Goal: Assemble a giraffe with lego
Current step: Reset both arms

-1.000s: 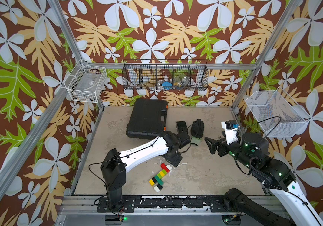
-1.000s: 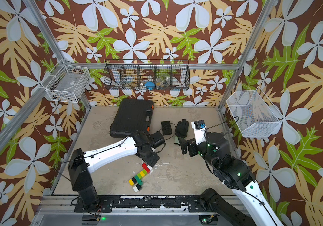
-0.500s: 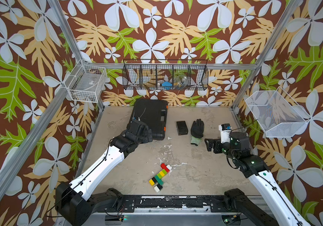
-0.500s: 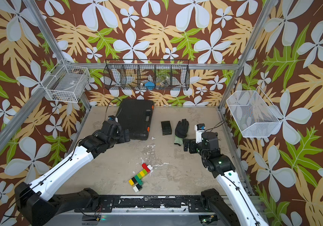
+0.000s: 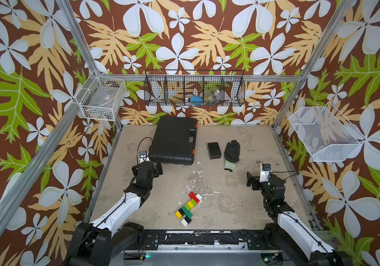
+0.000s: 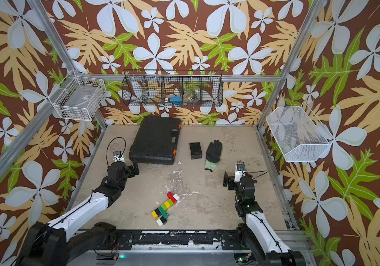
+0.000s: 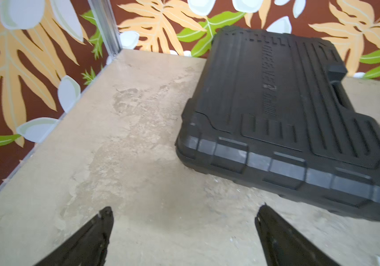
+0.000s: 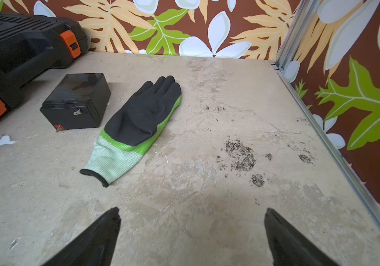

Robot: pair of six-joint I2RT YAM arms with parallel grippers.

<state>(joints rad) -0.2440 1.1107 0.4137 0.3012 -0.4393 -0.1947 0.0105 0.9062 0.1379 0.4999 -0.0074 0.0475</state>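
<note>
Holding blue object [image 5: 195,99]: black basket [image 5: 241,92]

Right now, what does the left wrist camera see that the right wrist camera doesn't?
Only the left wrist view shows the left hand, open with nothing in it. Only the right wrist view shows the right hand, open and empty too, the glove, the small black box and the orange latches of the black case. Both show the black case, the table and the flowered wall. Neither shows the giraffe, which appears in both top views.
</note>
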